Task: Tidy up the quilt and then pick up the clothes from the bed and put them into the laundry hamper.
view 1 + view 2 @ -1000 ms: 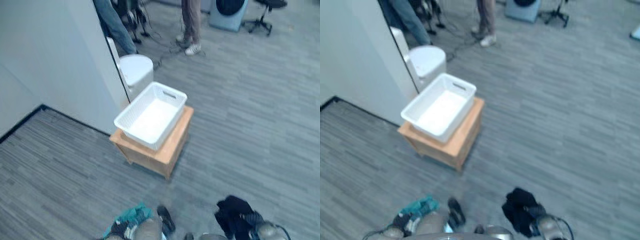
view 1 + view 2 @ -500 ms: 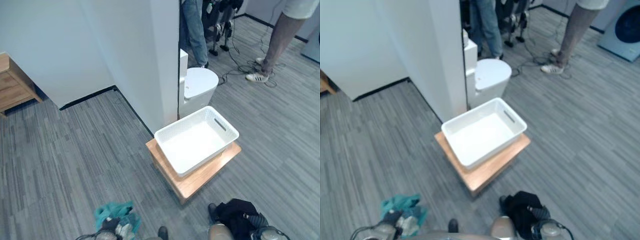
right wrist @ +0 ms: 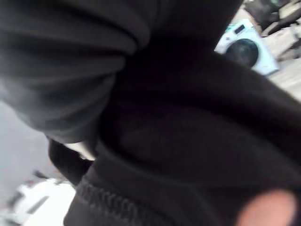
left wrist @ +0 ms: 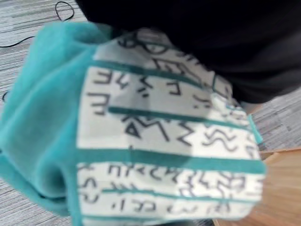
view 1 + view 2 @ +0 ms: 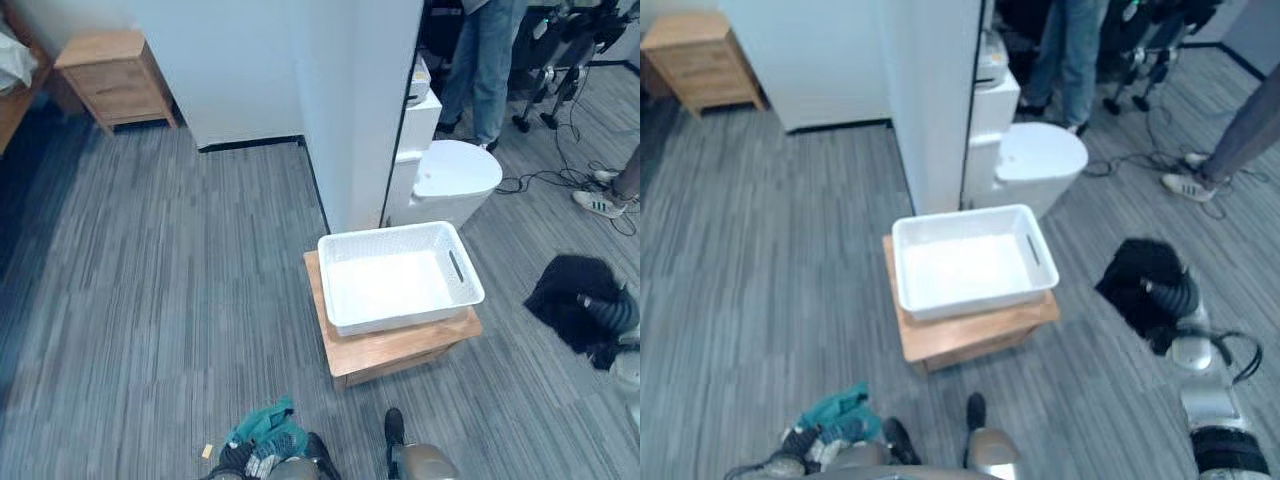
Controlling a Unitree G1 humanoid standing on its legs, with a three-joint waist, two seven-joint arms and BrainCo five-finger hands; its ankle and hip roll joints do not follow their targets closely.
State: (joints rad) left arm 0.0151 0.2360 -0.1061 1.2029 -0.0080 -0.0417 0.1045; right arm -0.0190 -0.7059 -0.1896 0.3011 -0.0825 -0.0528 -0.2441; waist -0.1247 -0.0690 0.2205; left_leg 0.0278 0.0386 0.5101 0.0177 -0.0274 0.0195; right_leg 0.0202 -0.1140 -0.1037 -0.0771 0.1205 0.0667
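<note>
Teal patterned garment (image 5: 262,438) hangs bunched at your left hand (image 5: 238,461) low in the head view, though its fingers are buried in the cloth and you cannot tell their state. White laundry hamper (image 5: 398,277) sits on a low wooden stand (image 5: 400,347) mid-floor, beside a white wall (image 5: 300,70). Your right hand (image 5: 1170,296), out to the right, appears to grip a black garment (image 5: 1135,275) hanging over the floor.
</note>
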